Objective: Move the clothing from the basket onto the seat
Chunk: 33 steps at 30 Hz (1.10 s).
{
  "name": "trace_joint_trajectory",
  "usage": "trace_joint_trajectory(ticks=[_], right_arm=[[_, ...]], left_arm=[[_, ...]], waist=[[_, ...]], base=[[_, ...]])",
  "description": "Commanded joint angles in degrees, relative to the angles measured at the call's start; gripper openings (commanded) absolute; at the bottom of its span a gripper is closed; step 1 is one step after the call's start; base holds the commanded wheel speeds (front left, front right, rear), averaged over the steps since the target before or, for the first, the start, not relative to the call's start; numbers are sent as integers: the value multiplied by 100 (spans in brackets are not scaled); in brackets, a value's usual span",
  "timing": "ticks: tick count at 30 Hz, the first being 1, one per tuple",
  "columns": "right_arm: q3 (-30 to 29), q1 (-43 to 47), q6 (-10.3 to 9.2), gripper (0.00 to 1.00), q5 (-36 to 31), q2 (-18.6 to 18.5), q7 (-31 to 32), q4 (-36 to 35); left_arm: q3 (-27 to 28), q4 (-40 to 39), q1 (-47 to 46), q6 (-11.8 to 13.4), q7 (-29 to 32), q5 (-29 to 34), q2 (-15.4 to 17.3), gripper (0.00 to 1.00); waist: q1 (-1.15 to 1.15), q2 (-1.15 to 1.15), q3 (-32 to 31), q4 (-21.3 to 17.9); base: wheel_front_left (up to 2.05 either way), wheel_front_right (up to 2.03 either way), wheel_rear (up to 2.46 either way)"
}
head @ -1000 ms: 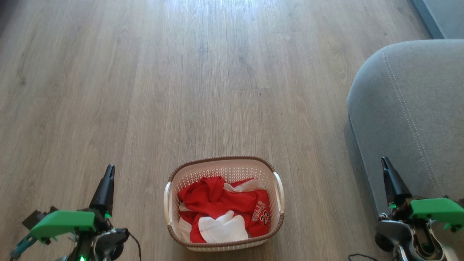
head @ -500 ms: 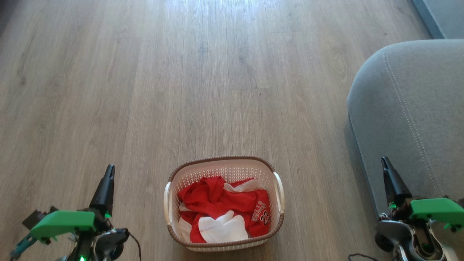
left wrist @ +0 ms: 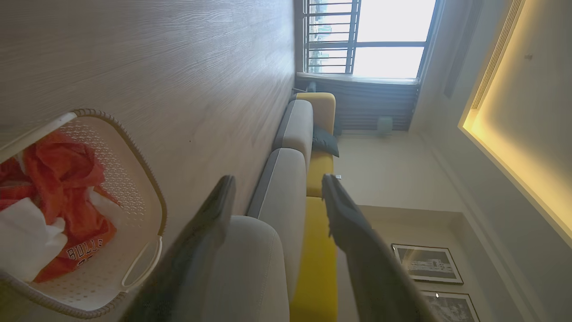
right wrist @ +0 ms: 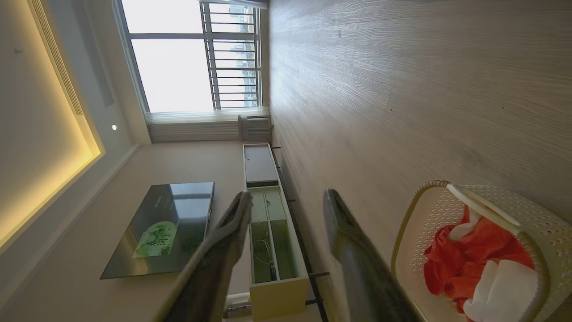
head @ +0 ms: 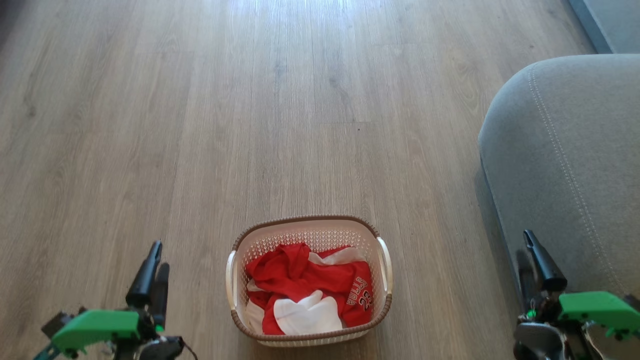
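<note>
The cream basket (head: 305, 219) with a brown rim stands on the floor at the bottom centre of the head view. Inside it lies the clothing (head: 305, 285), crumpled red and white fabric with "BULLS 23" lettering. The grey seat (head: 565, 150) with light double stitching is at the right. My left gripper (head: 160, 255) hangs left of the basket, open and empty. My right gripper (head: 524, 245) is over the seat's front edge, open and empty. In the left wrist view my left gripper (left wrist: 277, 179) shows its fingers apart, with the basket (left wrist: 134, 147) and clothing (left wrist: 58, 179) at the left. The right wrist view shows my right gripper (right wrist: 288, 192) spread, basket (right wrist: 429, 185) and clothing (right wrist: 469, 255) at the lower right.
Wide wooden floor (head: 300, 100) stretches ahead of the basket. A grey edge (head: 605, 20) sits at the far right corner. A sofa with a yellow back (left wrist: 319, 165) runs towards a barred window (left wrist: 366, 40). A television (right wrist: 165, 228) and low cabinet (right wrist: 268, 237) stand by the opposite wall.
Both grippers have gone from shut to open. Each has dropped slightly lower in the head view. Basket, clothing and seat have not moved.
</note>
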Motion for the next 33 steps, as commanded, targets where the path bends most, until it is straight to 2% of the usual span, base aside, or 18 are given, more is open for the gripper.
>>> trace_joint_trajectory(ticks=[1,13,26,33], right_arm=[[4,-115,0,100,-7,-22,-30,-163],[111,-139,0,100,-454,-60,-252,-139],[184,-173,0,100,-2244,-44,-489,-355],[298,-190,0,100,-2910,-78,-607,-402]], left_arm=[[-9,-146,-129,-3,-48,10,14,100],[-124,-107,-136,-8,-250,301,20,100],[-205,-231,-160,222,-485,1551,26,100],[-278,-259,-159,320,-602,2031,29,100]], waist=[[0,0,2,0],[0,0,15,-8],[0,0,55,-18],[0,0,51,-13]], base=[[0,0,0],[0,0,0],[0,0,0],[0,0,0]])
